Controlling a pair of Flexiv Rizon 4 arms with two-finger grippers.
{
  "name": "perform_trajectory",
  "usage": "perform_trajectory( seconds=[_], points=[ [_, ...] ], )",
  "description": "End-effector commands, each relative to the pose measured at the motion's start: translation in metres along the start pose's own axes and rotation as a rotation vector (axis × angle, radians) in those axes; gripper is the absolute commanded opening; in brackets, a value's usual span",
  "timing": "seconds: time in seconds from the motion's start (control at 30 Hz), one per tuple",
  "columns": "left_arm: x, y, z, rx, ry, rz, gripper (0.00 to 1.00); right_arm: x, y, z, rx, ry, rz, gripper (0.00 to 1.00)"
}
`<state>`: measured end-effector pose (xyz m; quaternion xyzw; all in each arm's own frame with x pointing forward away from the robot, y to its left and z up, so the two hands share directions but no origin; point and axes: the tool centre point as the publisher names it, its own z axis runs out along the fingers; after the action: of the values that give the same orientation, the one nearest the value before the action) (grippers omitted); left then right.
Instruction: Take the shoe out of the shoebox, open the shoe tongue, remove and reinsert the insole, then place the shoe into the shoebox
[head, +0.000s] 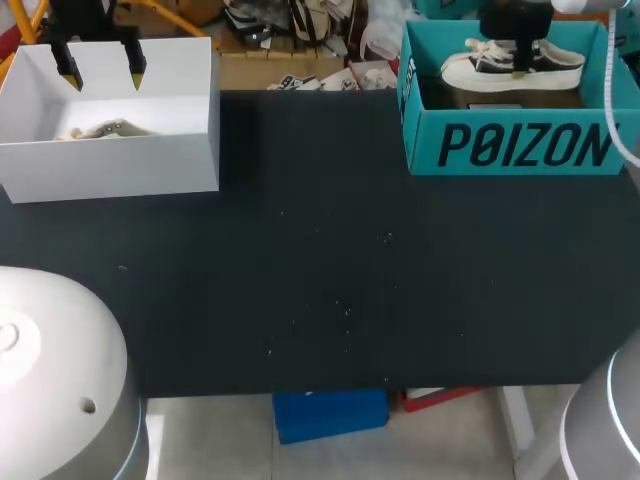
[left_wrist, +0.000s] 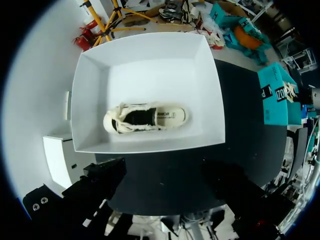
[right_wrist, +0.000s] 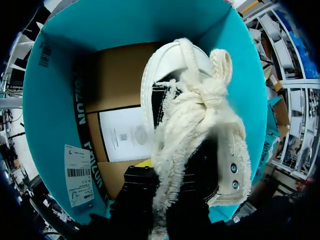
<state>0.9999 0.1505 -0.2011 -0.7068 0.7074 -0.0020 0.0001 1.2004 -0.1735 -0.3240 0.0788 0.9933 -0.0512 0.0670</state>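
Note:
A cream and black low sneaker (head: 512, 62) with frayed cream laces sits high inside the teal shoebox (head: 520, 145) at the back right. My right gripper (head: 520, 62) comes down onto its middle and is shut on the shoe (right_wrist: 200, 115) at the opening, by the tongue; the box's card floor (right_wrist: 117, 85) lies below it. My left gripper (head: 101, 73) hangs open above the white box (head: 110, 160) at the back left. In the left wrist view a second matching sneaker (left_wrist: 146, 118) stands on its sole in the white box (left_wrist: 90, 100), ahead of my left gripper (left_wrist: 167, 185).
The black table top (head: 330, 270) spreads between the two boxes. A paper sheet (right_wrist: 125, 135) lies on the teal box's floor under the shoe.

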Motion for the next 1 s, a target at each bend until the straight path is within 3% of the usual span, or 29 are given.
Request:
perform_trajectory(
  seconds=[0.03,0.27,0.43,0.73,1.0],
  points=[
    [0.0,0.0,-0.001,-0.002,-0.001,-0.001,1.0,0.042,-0.006,-0.07,0.002,-0.106,0.016,0.0],
    [0.0,0.0,-0.001,-0.002,-0.001,-0.001,1.0,0.063,-0.001,-0.126,0.036,-0.178,0.043,0.0],
    [0.0,0.0,-0.001,-0.002,-0.001,-0.001,1.0,0.093,0.005,-0.166,0.044,-0.219,0.058,0.0],
    [0.0,0.0,-0.001,-0.002,-0.001,-0.001,1.0,0.182,0.022,-0.207,0.034,-0.255,0.047,0.0],
    [0.0,0.0,-0.001,-0.002,-0.001,-0.001,1.0,0.267,0.064,-0.227,0.022,-0.282,0.034,0.0]
  ],
)
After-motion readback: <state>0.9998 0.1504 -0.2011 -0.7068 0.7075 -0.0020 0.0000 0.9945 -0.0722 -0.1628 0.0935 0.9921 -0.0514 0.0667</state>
